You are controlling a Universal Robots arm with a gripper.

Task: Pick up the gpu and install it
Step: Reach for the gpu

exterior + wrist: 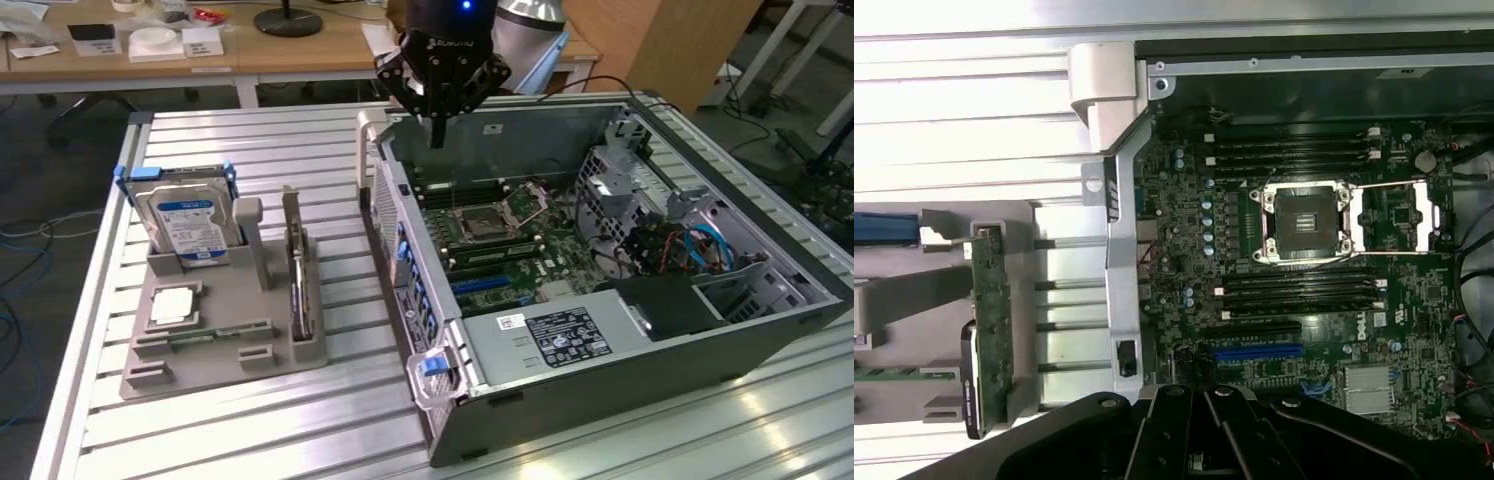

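While the gripper (437, 138) hangs fully closed and empty over the far corner of the open computer case (747, 335), on the side facing the tray, the gpu (991, 320) stands on edge in a slot of the grey holder tray (220, 372), along the tray edge nearest the case. It is well apart from the gripper. A blue-labelled hard drive (187, 228) stands upright at the tray's far end. The tray and case sit side by side on the slatted aluminium table (267, 435). The motherboard (1414, 340) shows a blue slot (1257, 352).
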